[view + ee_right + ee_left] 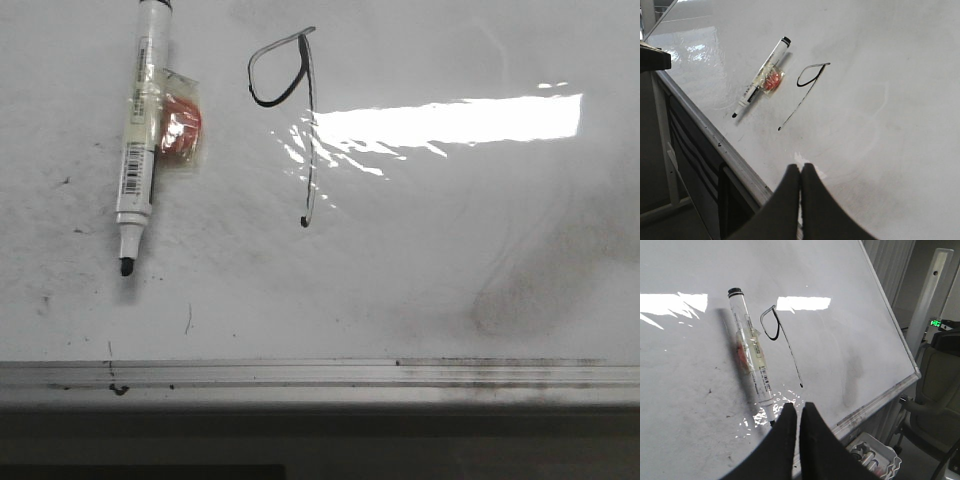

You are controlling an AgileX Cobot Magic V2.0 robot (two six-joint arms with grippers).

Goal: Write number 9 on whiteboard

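Note:
The number 9 [290,100] is drawn in thin black line on the whiteboard [450,260], a small loop with a long tail ending in a dot. It also shows as the number 9 [780,337] and the number 9 [807,85] in the wrist views. A white marker [140,130] lies uncapped on the board left of the figure, tip toward the frame, with an orange object taped to it [180,128]. My left gripper [799,407] is shut and empty, hanging just past the marker's tip [771,421]. My right gripper [801,167] is shut and empty, over the board near its frame.
A silver frame strip [320,373] edges the board's near side, with a dark drop beyond it. Grey smudges [520,290] mark the board's right part. Off the board's corner stand a white bin of items [872,455], a chair and a post [930,300].

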